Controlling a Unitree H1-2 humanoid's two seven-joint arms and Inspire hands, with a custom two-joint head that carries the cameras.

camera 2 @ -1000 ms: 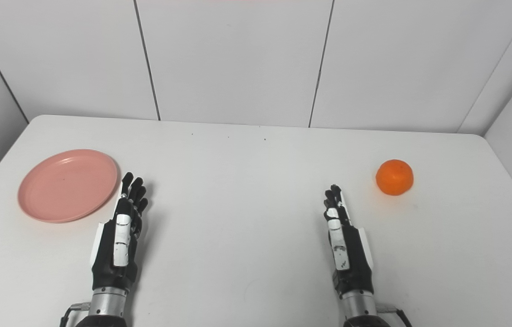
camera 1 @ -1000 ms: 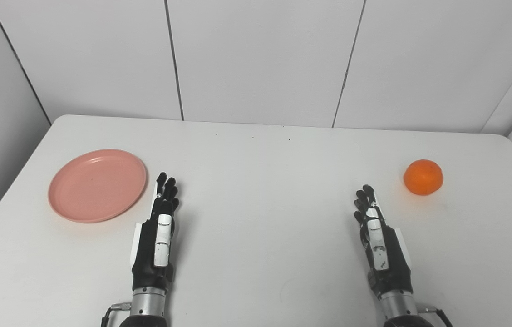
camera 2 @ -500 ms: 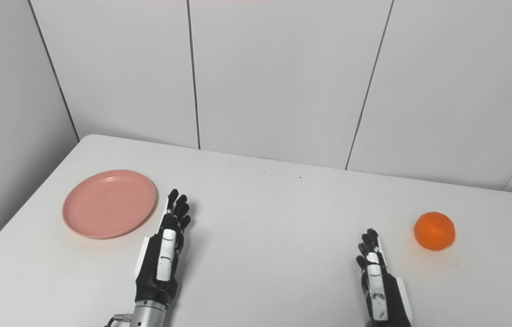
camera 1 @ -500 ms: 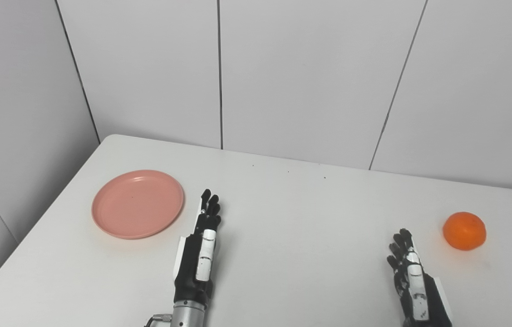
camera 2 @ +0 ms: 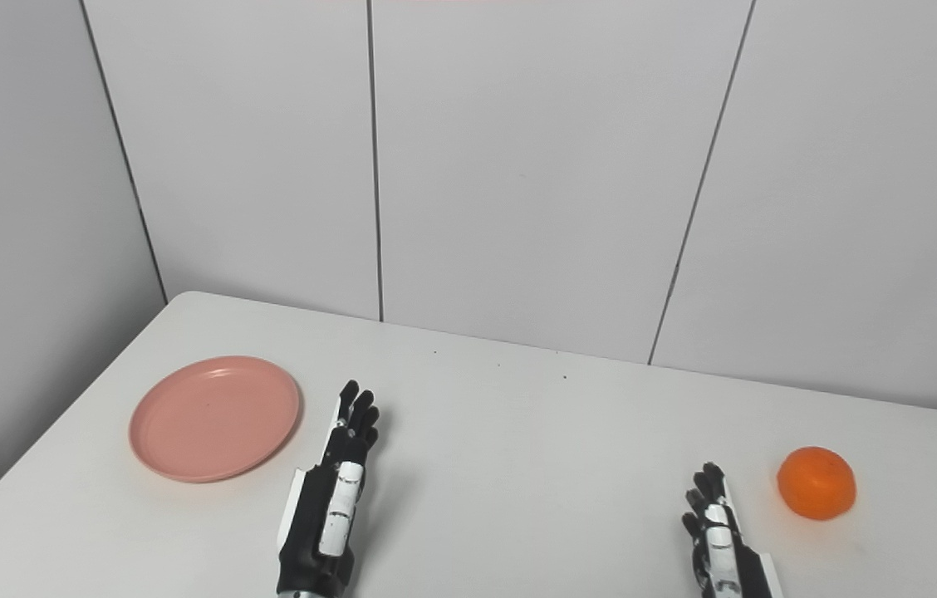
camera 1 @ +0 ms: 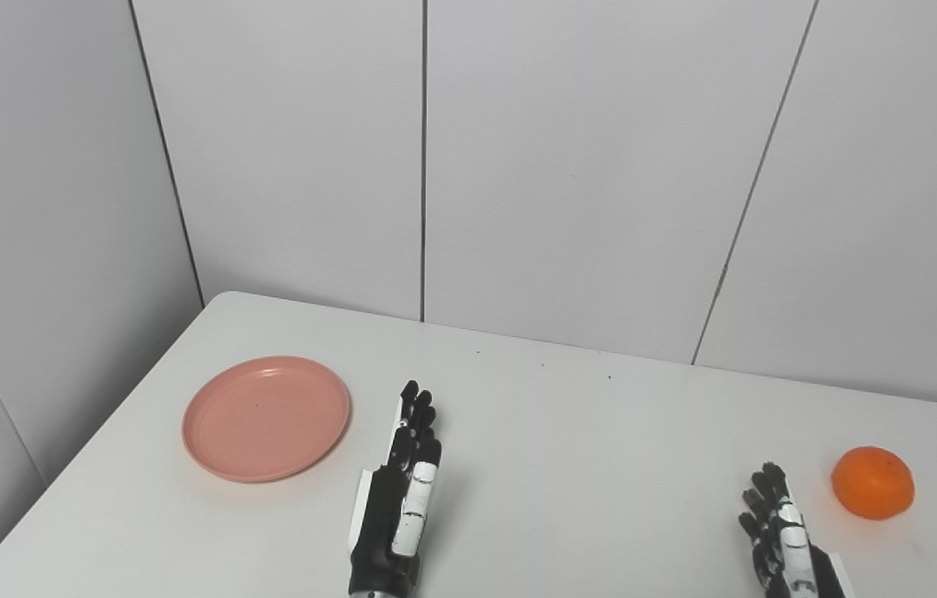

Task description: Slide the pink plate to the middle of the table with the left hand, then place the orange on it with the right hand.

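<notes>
Pink plate (camera 1: 266, 418): round, shallow, rimmed, flat on table (camera 1: 568, 465) far left. Orange (camera 1: 872, 482) far right. Left hand (camera 1: 398, 498) just beside plate, fingers straight, slightly apart, holding nothing. Right hand (camera 1: 784, 544) near orange, likewise.

Left hand (camera 1: 398, 507): cut off at the wrist by the bottom edge, left of centre; the arm is out of frame.
Right hand (camera 1: 784, 544): lower right of the frame; only the fingers and part of the back show, the rest cut by the bottom edge.
Table (camera 1: 585, 465): near edge out of frame at the bottom; right end cut by the right edge.
Dark specks on the table (camera 1: 542, 365): centre of the frame, too small to tell what they are.
</notes>
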